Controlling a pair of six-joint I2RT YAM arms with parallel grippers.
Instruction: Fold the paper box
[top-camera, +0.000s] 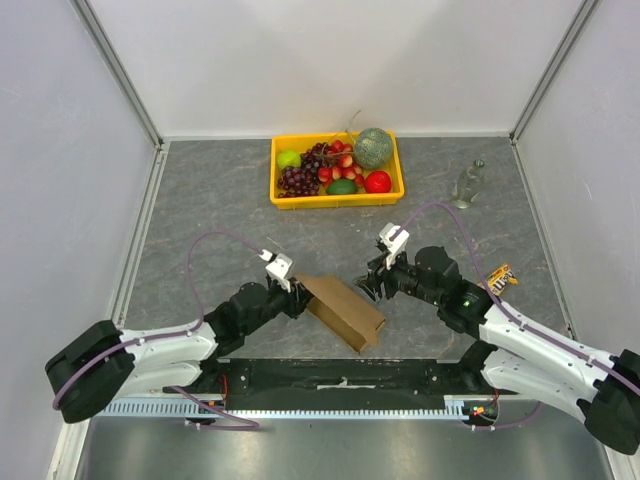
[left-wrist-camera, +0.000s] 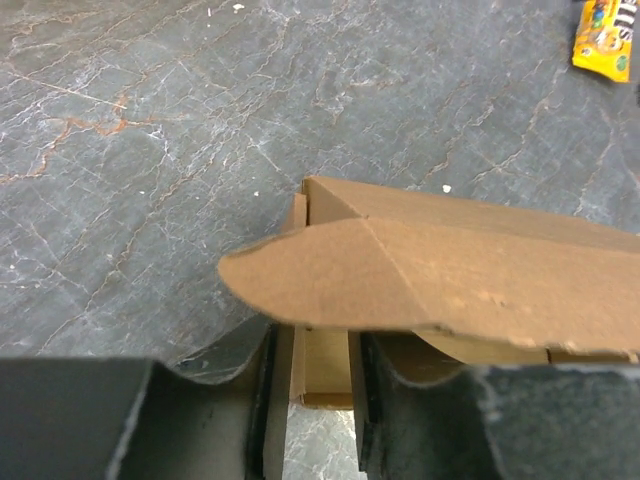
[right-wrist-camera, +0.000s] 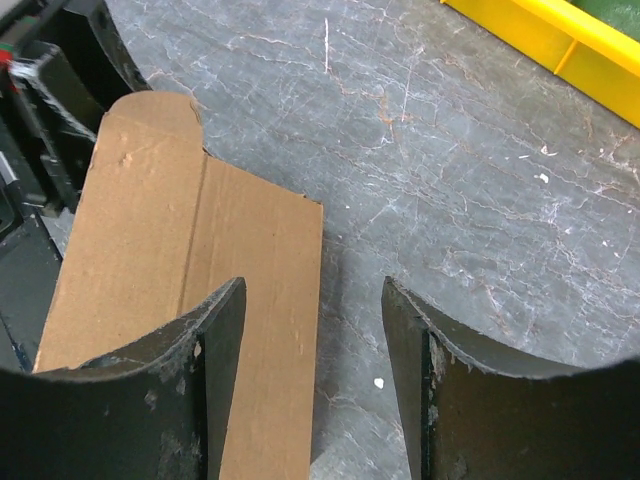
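Observation:
The paper box (top-camera: 345, 308) is plain brown cardboard, partly folded, lying slanted on the table between my two arms. My left gripper (top-camera: 296, 296) is at its left end. In the left wrist view my left gripper (left-wrist-camera: 318, 345) is slightly open at a narrow end part of the box (left-wrist-camera: 450, 270), and a rounded flap hangs over the fingers. My right gripper (top-camera: 372, 287) is at the box's upper right edge. In the right wrist view it (right-wrist-camera: 315, 300) is open and empty, with one finger over the cardboard (right-wrist-camera: 150, 240) and the other over bare table.
A yellow crate (top-camera: 283, 197) of fruit stands at the back centre; its corner shows in the right wrist view (right-wrist-camera: 560, 40). A clear bottle (top-camera: 468, 185) stands at the back right. A yellow candy packet (top-camera: 500, 277) lies right of the right arm and shows in the left wrist view (left-wrist-camera: 605, 40).

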